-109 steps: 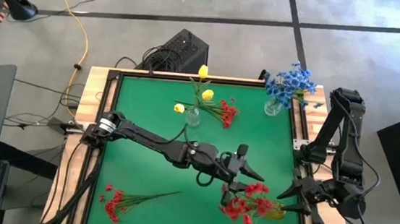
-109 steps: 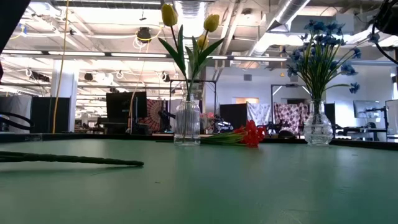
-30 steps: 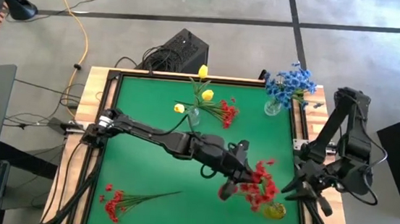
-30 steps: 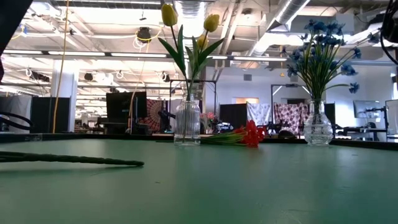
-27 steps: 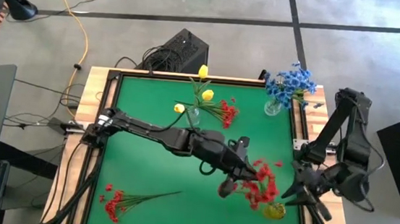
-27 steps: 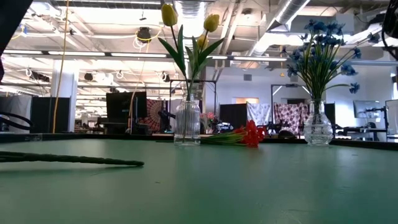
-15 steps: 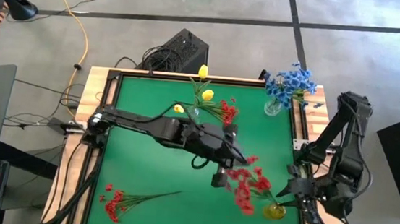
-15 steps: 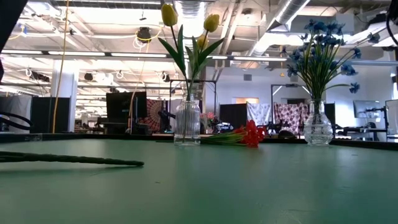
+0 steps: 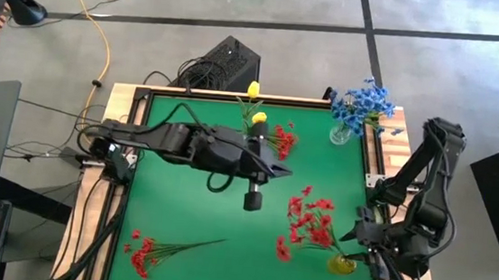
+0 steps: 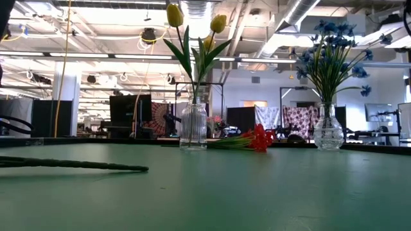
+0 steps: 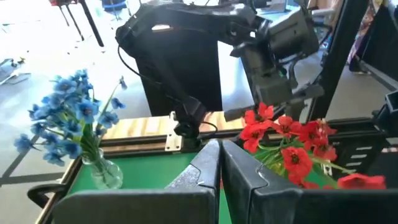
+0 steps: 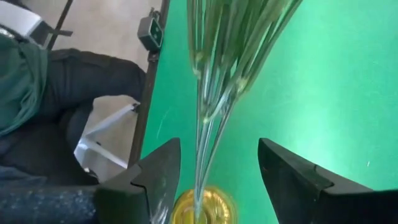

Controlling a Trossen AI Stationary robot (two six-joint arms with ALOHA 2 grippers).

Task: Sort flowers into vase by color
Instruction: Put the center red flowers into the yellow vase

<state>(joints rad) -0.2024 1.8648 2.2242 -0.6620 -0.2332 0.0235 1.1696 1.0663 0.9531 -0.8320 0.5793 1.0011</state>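
Standing in a gold-based glass vase [image 9: 340,262] near the desk's [image 9: 180,206] right edge, the red flowers [image 9: 308,221] need no support, so the right gripper [image 12: 217,177] flanks the vase with fingers spread, while the left gripper [image 11: 219,163], pressed together and empty, hangs mid-desk.

A black box [image 9: 229,63] with tangled cables sits above the green table [image 9: 171,207]; a yellow cable [image 9: 104,37] runs upper left.
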